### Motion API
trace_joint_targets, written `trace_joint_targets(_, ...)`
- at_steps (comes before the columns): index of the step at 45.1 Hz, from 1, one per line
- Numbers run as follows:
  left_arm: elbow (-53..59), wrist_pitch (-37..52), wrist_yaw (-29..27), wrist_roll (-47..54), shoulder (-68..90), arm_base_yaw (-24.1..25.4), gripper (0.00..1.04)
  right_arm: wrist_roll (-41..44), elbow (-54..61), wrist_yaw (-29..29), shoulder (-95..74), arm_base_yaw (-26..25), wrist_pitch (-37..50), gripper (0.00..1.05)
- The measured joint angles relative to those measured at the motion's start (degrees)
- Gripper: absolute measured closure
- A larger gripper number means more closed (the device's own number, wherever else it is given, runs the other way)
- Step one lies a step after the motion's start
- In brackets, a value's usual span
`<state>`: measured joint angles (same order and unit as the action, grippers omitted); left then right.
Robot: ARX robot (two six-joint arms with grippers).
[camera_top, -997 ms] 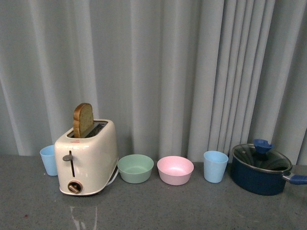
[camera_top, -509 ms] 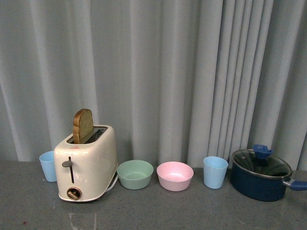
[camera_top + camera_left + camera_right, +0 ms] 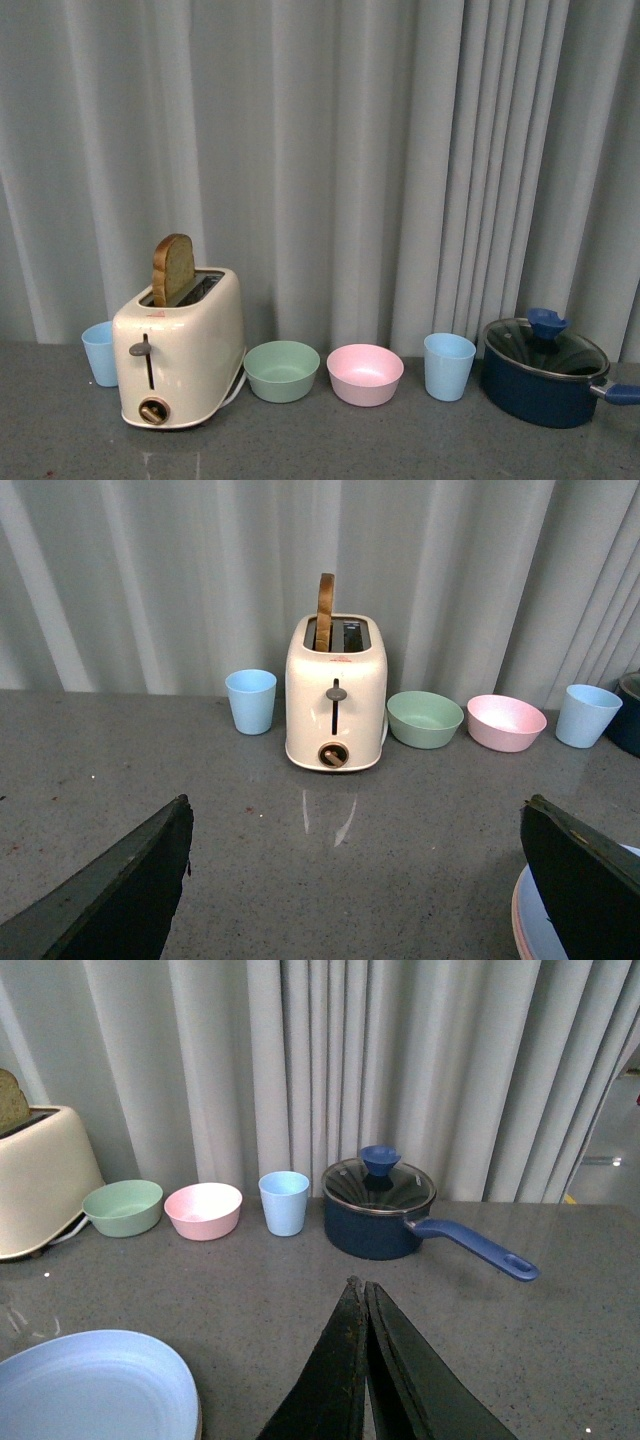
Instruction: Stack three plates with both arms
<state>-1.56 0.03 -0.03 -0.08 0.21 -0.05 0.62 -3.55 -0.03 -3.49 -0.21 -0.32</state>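
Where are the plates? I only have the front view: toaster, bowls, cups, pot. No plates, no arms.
Observer: The right wrist view shows a light blue plate on the counter, nearer the robot than the bowls.
Operator: Right gripper holding anything?
Observer: No. The right gripper is shut and empty, beside that plate.
Operator: And the left?
Observer: The left gripper is open and empty. At the edge of its view a pink plate rim shows under a pale plate. I cannot tell if that is the same blue one.
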Motion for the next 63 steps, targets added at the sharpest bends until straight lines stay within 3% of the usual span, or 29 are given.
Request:
trace_joint_targets(35,0.0,0.0,0.0,0.0,0.0,0.0,0.07,0.0,3.2,0.0,3.2,0.0,0.1,1.02)
trace_joint_targets(46,0.0,0.0,0.0,0.0,0.0,0.0,0.07,0.0,3.2,0.0,3.2,0.0,0.1,0.5)
trace_joint_targets(58,0.0,0.0,0.0,0.0,0.0,0.0,0.07,0.0,3.2,0.0,3.2,0.0,0.1,0.06)
trace_joint_targets(63,0.0,0.0,0.0,0.0,0.0,0.0,0.07,0.0,3.2,0.0,3.2,0.0,0.1,0.08)
